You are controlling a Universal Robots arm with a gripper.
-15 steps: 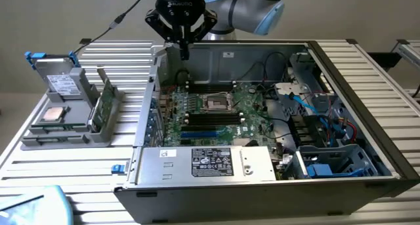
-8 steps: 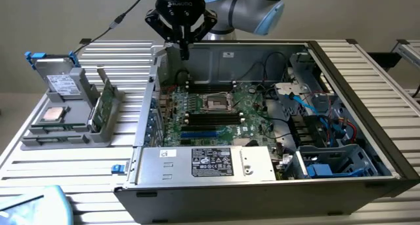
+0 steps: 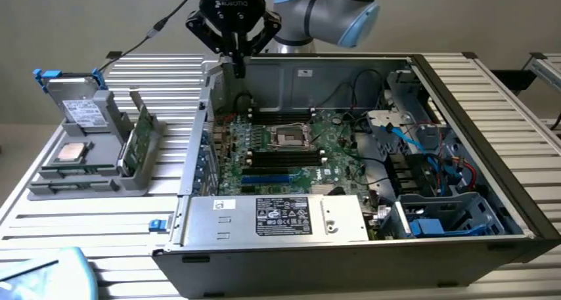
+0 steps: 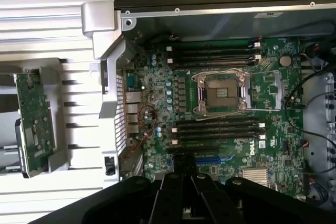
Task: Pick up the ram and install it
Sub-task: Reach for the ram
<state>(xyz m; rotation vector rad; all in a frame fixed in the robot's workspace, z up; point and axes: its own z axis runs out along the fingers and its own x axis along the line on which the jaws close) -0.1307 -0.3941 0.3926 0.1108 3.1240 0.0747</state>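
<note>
The black two-fingered gripper (image 3: 236,67) hangs pinched shut, apparently empty, over the open grey computer case's (image 3: 290,73) far corner. The long green ram stick (image 3: 136,141) stands on edge in a grey plastic holder (image 3: 88,182) beside the case, toward the slatted metal counter's (image 3: 88,228) edge at the exterior view's left. The likely risk is that closed fingers coming down would hit the case or the parts inside it.

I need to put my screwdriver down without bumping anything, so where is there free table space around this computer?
Bare table slats lie in front of the grey holder on the exterior view's left, and beside the computer case on that view's right. Inside the case is crowded: motherboard, cables, and the shut gripper above its back corner.
</note>
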